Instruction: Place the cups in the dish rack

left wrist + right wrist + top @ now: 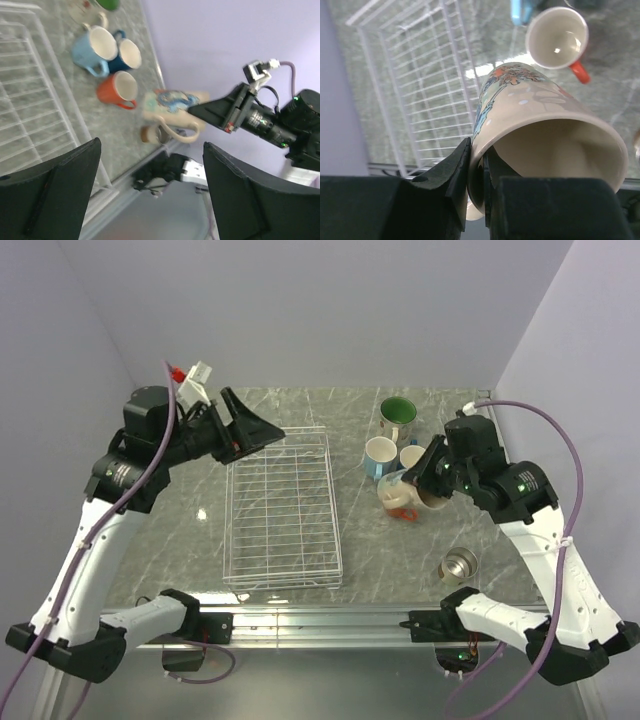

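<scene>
I'm working over a grey marbled table (300, 405) boxed in by pale lilac walls. Nearest the bases the little shiny metal cup (458, 565) is sitting upright, and just past it my right gripper (476, 167) is pinching the rim of the tall beige mug (540, 115), one finger inside and one outside, tipping it nearly onto its side with its glossy painted base aiming left. The white wire dish rack (282, 510) is lying directly left of that mug, long axis running near to far, so I'm expecting a leftward carry. Farther back the orange-red cup (117, 89) and its glazed neighbours are waiting, and my left gripper (150, 190) is hanging spread wide over the rack's far left corner.
</scene>
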